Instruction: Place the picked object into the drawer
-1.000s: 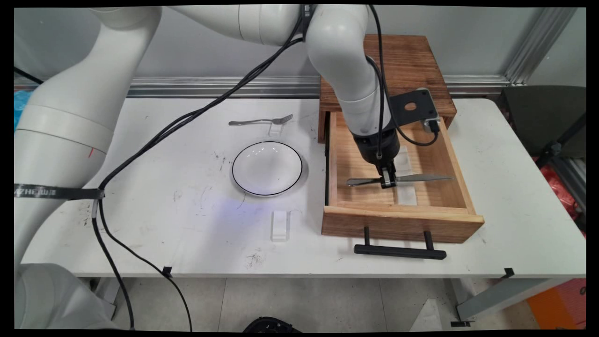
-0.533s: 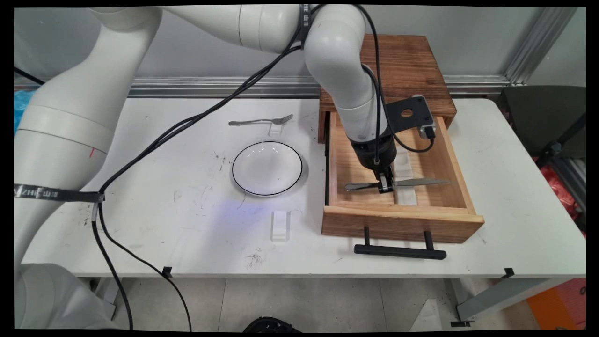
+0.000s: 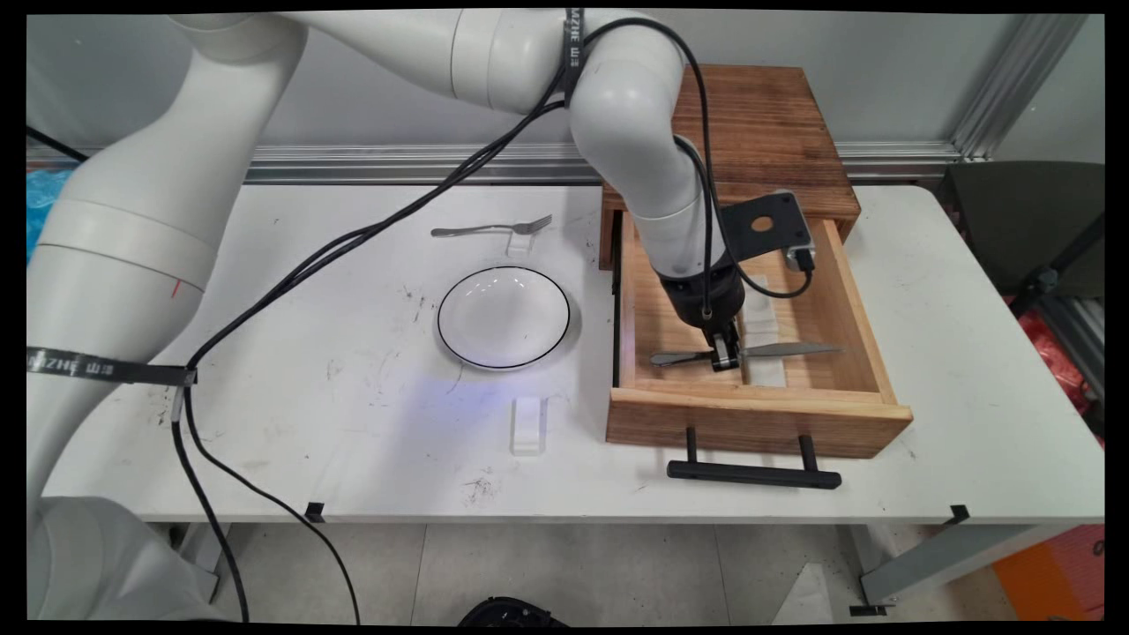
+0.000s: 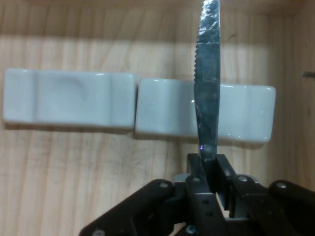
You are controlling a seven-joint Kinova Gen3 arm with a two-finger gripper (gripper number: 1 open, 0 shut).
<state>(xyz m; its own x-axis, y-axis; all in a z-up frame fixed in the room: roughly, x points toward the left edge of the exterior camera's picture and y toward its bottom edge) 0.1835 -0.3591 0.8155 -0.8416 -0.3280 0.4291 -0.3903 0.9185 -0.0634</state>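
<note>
Hand view | tool [image 4: 210, 173] pinching knife [image 4: 207, 83] | blade over white rest [image 4: 167, 113] in drawer [image 3: 838, 304]

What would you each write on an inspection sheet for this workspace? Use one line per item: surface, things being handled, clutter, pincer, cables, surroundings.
Surface: white table, scuffed with dark marks.
Things being handled: knife held over the open wooden drawer, its blade crossing one of two white rests lying end to end on the drawer floor.
Clutter: plate with a black rim; fork propped on a clear rest; another clear rest nearer the front edge.
Pincer: pincer shut on the knife, inside the drawer.
Cables: black cables hang from the arm across the table's left side.
Surroundings: grey wall, metal rail, tiled floor.
</note>
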